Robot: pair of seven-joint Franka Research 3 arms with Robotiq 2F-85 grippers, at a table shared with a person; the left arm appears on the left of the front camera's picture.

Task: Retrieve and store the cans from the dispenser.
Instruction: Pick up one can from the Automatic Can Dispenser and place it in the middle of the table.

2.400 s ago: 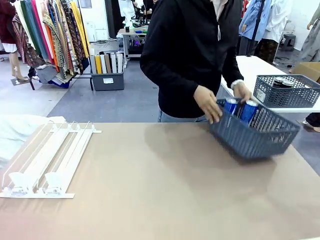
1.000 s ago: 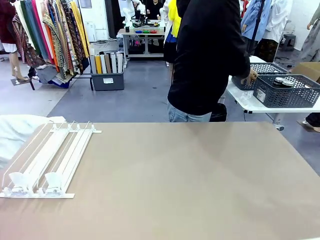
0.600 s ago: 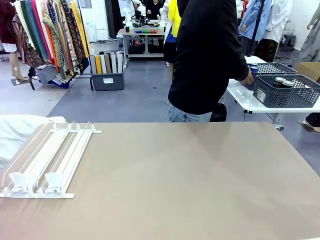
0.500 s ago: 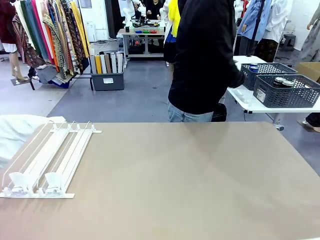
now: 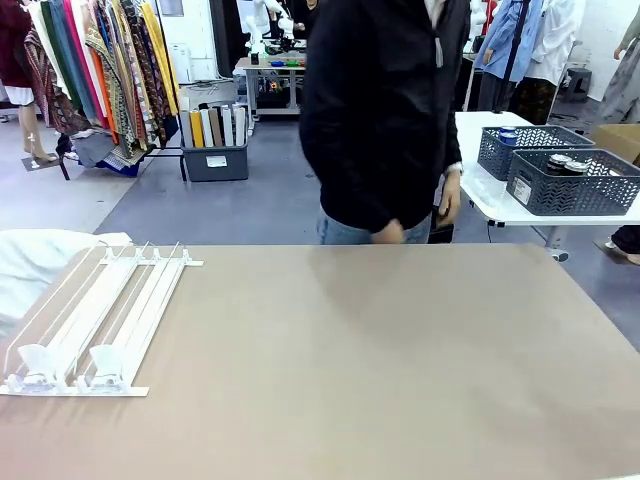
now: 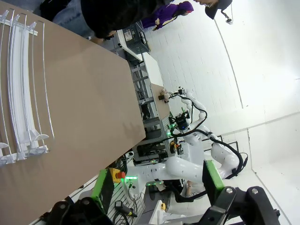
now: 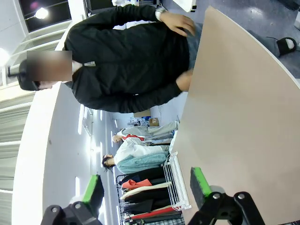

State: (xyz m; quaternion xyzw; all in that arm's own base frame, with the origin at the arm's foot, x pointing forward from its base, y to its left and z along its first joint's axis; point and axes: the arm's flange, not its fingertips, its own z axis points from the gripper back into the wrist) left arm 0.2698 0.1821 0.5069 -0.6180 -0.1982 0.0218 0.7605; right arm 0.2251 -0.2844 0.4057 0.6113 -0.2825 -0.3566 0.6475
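the left gripper (image 6: 157, 199) had its green-padded fingers (image 6: 212, 174) spread wide apart with nothing between them, held up off the table (image 6: 89, 117) and looking along it, presumably because nothing was left for it to pick. the right gripper (image 7: 147, 187) was likewise released, its fingers (image 7: 200, 182) wide and empty above the bare brown table (image 7: 243, 122).

outward from them, the dispenser (image 5: 95, 320) lay flat at the near left of the table, its clear end stops at the near end and its upper end toward the far side, so cans would roll toward the robot. all of its lanes looked empty.

the person (image 5: 385, 110) stood at the far edge, both hands (image 5: 449, 205) lowered and empty, one just at the table's edge.

on a white side table (image 5: 480, 195) at the far right stood two grey perforated baskets. the farther basket (image 5: 515, 150) showed a blue can top (image 5: 508, 133); the nearer basket (image 5: 570, 185) showed dark cans with silver tops (image 5: 565, 164). judging by this, the cans were already stored and the task looked about finished.
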